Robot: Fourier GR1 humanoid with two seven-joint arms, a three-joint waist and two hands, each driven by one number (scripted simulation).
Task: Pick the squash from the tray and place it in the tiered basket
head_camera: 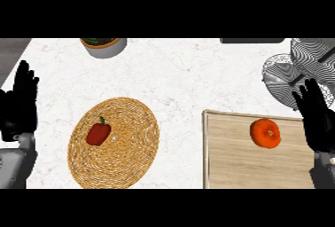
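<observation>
An orange round squash (266, 133) lies on a light wooden tray (248, 164) at the lower right. The tiered basket (302, 66), made of grey wire mesh, stands at the far right edge of the counter. My right hand (319, 119) is open with fingers up, just right of the squash and below the basket, touching neither. At the left edge my left hand (18, 106) rests open, fingers up.
A red bell pepper (99, 133) lies on a round woven mat (114, 144) left of centre. A grey pot with a plant (103, 45) stands at the back. White marble counter lies between mat and tray.
</observation>
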